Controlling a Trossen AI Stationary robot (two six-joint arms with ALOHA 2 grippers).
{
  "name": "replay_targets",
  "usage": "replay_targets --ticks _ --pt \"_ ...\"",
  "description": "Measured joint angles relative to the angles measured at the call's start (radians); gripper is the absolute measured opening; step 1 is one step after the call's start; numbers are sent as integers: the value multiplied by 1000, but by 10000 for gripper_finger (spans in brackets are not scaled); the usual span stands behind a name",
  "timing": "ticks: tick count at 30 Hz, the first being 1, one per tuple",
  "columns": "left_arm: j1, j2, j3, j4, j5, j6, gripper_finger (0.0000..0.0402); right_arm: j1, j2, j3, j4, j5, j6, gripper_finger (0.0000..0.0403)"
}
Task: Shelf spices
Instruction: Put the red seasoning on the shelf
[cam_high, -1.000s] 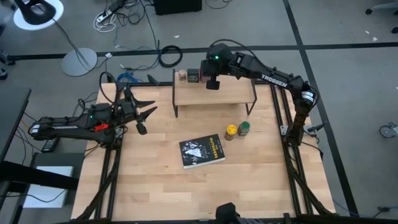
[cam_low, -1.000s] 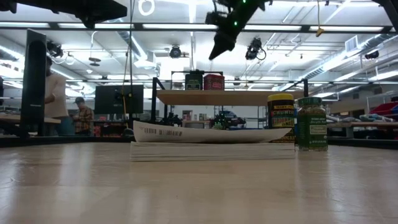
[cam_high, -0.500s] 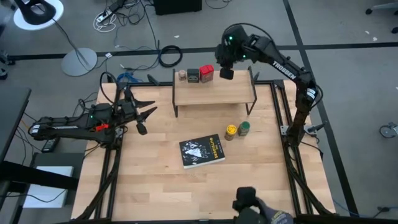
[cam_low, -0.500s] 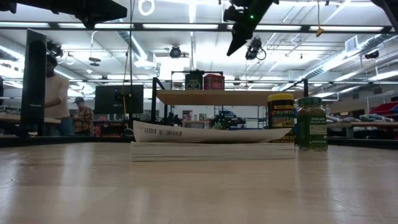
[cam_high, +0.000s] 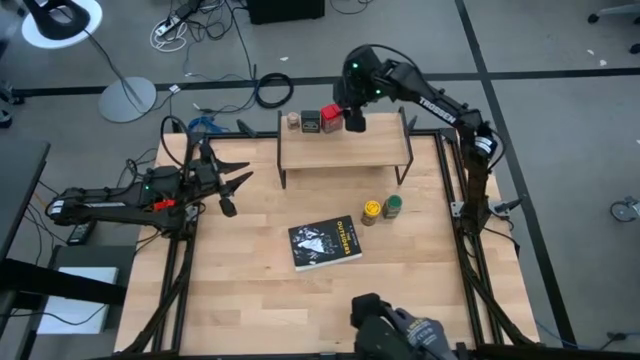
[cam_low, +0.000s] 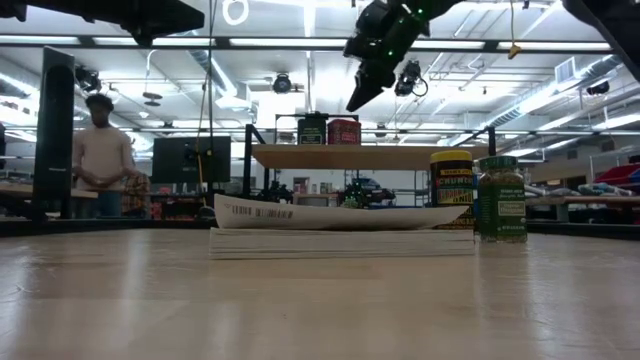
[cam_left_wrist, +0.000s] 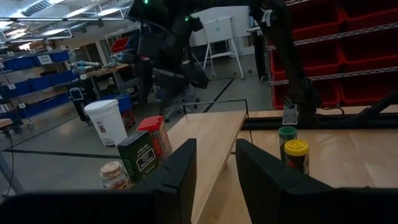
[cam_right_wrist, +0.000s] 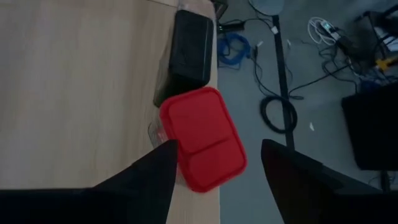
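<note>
Right gripper (cam_high: 355, 122), fingers apart, hovers just beside the red tin (cam_high: 331, 118) at the shelf (cam_high: 345, 150)'s twelve-o'clock edge; left gripper (cam_high: 232, 190) slightly apart.

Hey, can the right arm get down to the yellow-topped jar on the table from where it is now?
Probably yes. The right gripper hangs open above the shelf, just past the red tin. The yellow-topped jar stands on open tabletop beside the green-topped jar, with nothing over it.

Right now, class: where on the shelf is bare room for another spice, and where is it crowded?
The shelf is bare from the red tin to its right end. The back-left corner is crowded: pale little jar, dark green-black tin and red tin, right gripper above.
</note>
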Motion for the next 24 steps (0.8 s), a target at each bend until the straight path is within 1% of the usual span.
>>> replay_targets --ticks 4,17,24 --pt "0 0 0 -2 0 0 117 1 26 -1 0 6 -5 234" --pt "0 1 0 -10 0 0 117 6 50 -1 10 6 -13 235" --pt "0 1 0 -9 0 1 117 5 58 -1 -7 6 17 235"
